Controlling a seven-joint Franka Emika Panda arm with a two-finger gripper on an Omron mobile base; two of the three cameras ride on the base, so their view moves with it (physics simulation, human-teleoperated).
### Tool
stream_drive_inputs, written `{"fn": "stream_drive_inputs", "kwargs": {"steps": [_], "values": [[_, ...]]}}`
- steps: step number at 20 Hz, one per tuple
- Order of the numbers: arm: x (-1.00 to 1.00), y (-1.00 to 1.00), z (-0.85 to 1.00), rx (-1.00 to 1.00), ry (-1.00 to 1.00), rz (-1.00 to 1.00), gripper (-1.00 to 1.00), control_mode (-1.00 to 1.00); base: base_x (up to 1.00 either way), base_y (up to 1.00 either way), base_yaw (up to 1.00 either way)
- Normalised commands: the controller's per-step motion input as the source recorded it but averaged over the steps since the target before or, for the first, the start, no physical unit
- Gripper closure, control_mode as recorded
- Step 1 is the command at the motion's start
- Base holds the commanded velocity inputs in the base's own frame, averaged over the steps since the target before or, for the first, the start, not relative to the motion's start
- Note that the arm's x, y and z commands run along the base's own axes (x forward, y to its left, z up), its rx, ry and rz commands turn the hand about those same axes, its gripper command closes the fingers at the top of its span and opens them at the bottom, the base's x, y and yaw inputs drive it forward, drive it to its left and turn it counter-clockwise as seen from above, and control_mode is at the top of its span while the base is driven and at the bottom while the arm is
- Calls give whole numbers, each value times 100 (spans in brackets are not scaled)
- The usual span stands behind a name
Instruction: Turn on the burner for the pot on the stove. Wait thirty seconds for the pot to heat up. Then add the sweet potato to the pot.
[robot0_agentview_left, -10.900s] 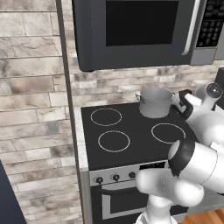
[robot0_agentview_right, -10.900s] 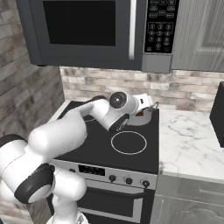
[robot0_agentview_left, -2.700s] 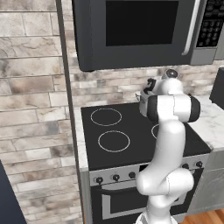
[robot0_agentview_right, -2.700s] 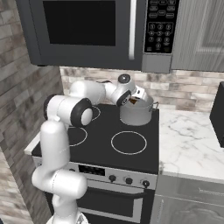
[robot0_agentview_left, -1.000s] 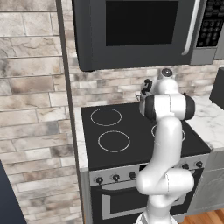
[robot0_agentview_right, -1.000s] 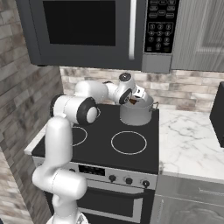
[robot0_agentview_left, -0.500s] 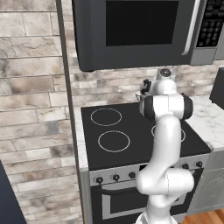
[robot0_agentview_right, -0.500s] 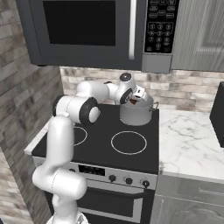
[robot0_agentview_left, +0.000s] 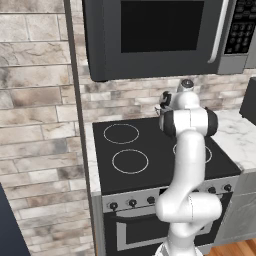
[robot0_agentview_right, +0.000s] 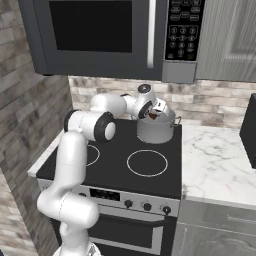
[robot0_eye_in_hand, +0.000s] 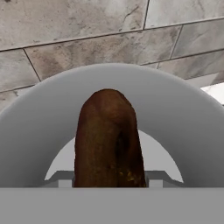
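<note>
The pincer hung over the open mouth of the pot, closed on the sweet potato, which sat between its jaws as a dark brown oblong lump. In the hand view the sweet potato stood in front of the pot's pale grey inner wall, with a lighter patch of the pot's floor showing on either side of it, and the stone tiles of the back wall lay beyond the rim. From the right base view the sweet potato was a small brown spot just above the pot's rim, on the side towards the arm, and I could not tell whether it touched the metal.

The pot stood on the rear right ring of the stove, close to the tiled wall, with one loop handle sticking out towards the marble table. The front right ring lay bare in front of it. In the left base view the arm's white body stood in front of the pot, and the two left rings of the black glass top were plain to see.

A row of small black knobs ran along the steel front, above the oven door. A dark microwave with a keypad hung over the stove
</note>
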Motion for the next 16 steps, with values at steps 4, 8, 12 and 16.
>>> {"fn": "stream_drive_inputs", "kwargs": {"steps": [4, 8, 12, 16], "values": [[8, -4, -13, 0, 1, 0, 100, -100, 0, 0, 0], [8, -4, -13, 0, 1, 0, 100, -100, 0, 0, 0], [10, -4, -10, 0, 1, 0, 100, -100, 0, 0, 0], [11, -5, -8, 0, 0, 0, 100, -100, 0, 0, 0]]}}
